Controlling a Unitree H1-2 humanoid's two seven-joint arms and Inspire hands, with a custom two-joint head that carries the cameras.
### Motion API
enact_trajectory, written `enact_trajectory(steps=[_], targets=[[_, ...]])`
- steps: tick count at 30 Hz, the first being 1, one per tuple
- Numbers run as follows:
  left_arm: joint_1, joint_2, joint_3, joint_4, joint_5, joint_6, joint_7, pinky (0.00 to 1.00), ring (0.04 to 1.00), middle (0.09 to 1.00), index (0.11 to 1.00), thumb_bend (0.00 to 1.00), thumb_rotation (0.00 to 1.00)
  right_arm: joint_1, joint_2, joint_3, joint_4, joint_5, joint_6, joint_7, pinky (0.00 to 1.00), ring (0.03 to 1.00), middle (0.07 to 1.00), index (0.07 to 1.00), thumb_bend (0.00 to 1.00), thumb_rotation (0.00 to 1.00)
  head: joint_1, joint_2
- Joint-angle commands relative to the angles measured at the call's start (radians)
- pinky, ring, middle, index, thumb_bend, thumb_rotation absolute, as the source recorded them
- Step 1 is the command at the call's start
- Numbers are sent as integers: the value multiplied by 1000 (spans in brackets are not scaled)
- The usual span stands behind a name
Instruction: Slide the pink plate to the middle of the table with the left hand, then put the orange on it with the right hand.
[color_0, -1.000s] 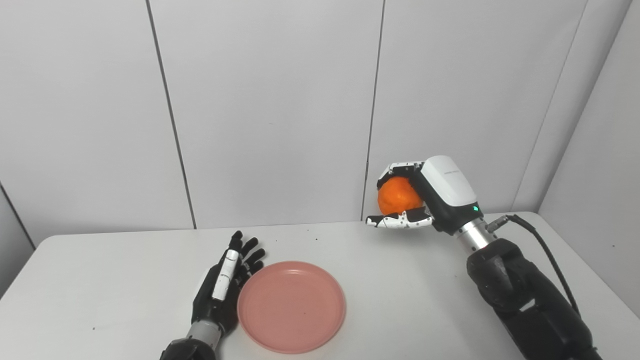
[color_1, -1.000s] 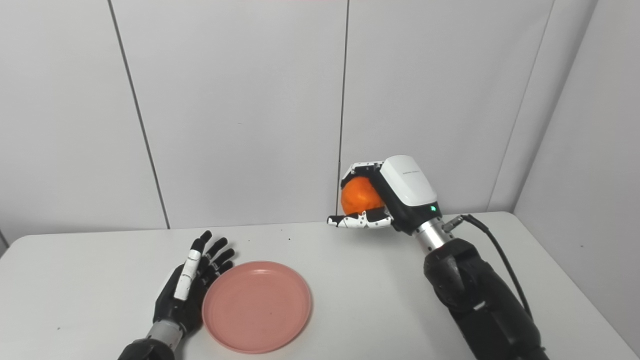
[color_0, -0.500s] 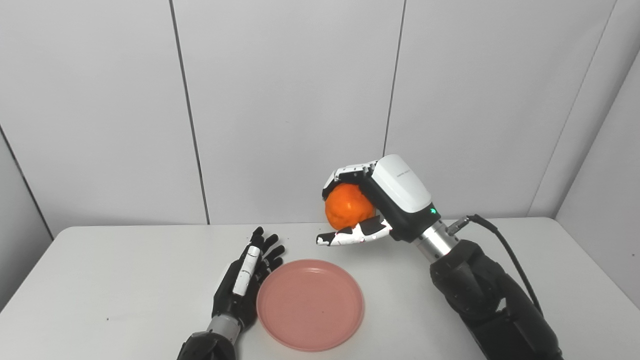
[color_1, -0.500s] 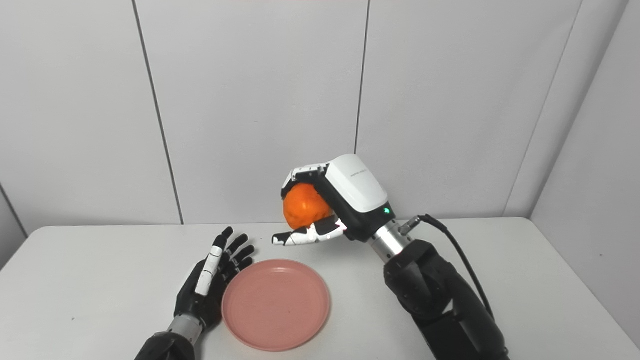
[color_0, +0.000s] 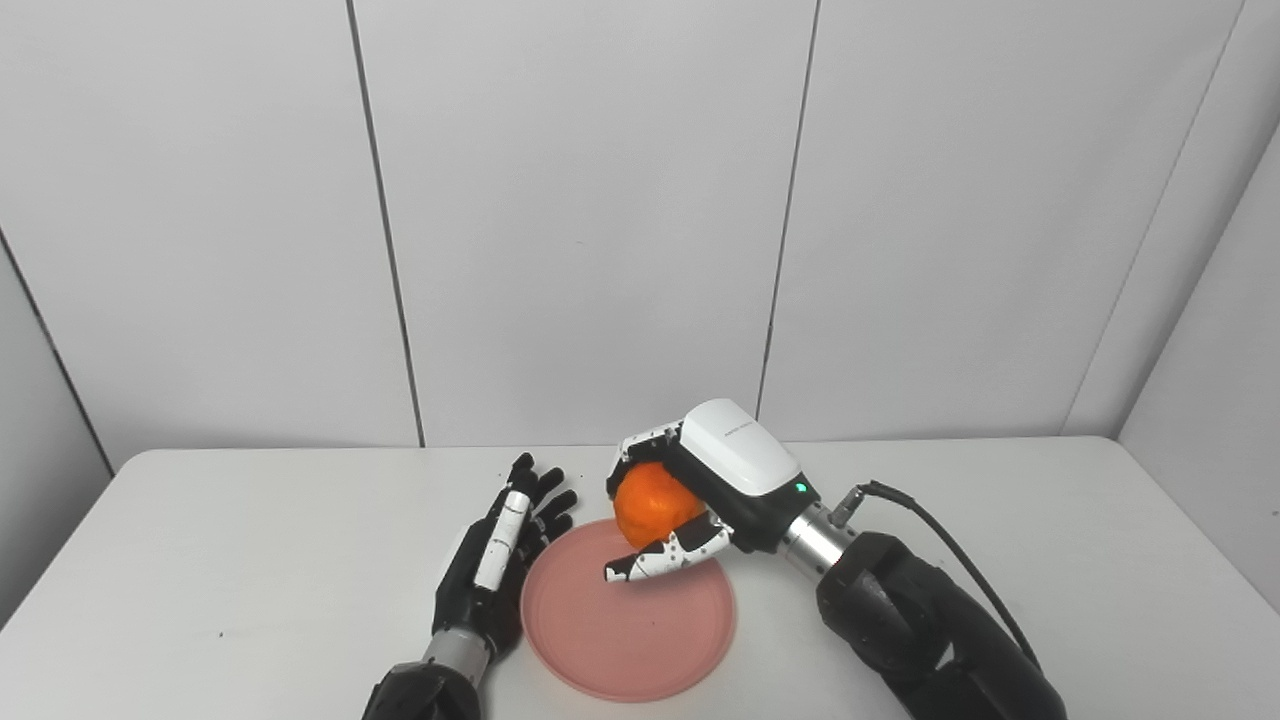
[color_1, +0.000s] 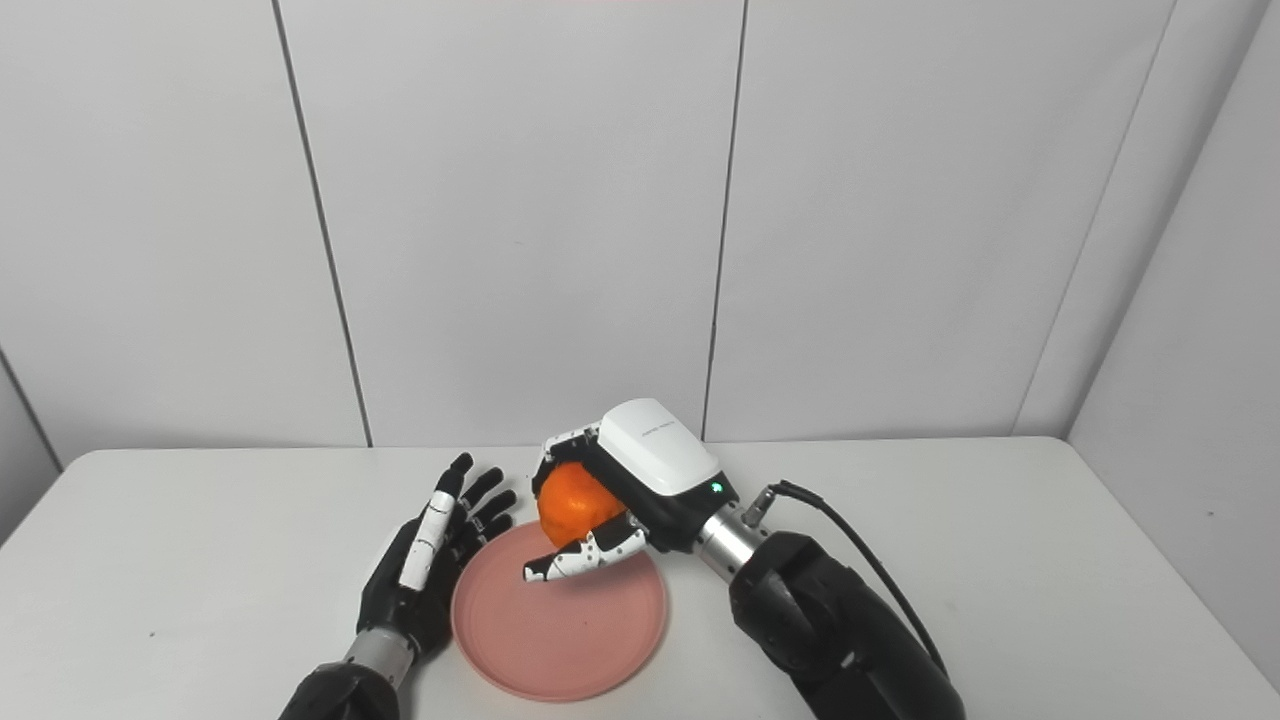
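Right hand (color_0: 715, 490) now lower and further left than 0.5 s ago, over plate (color_0: 628, 640). Fingers (color_0: 655, 563) wrapped around orange (color_0: 652, 503), above plate's far half. Left hand (color_0: 497, 565) on its edge on desk (color_0: 250, 560), fingers spread, holding nothing, against plate's left rim.

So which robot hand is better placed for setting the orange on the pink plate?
The right robot hand. It already grips the orange above the pink plate. The left robot hand lies open beside the plate's left rim, holding nothing.
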Motion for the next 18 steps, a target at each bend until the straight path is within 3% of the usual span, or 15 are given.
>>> enact_trajectory(steps=[1, 7, 18], targets=[[19, -9, -8, 3, 11, 48, 15, 921, 885, 936, 1000, 751, 702, -35, 4, -6, -18, 0, -43, -27, 279, 337, 396, 411, 528, 401, 1, 1], [19, -6, -12, 11, 13, 36, 6, 921, 891, 951, 1000, 761, 712, -47, 4, 24, 23, -16, -38, 12, 271, 328, 394, 423, 502, 474, 1, 3], [21, -4, -18, 8, 19, 34, 3, 916, 905, 960, 1000, 757, 728, -47, 9, 58, 77, -39, -53, 30, 367, 417, 457, 497, 506, 387, 1, 5]])
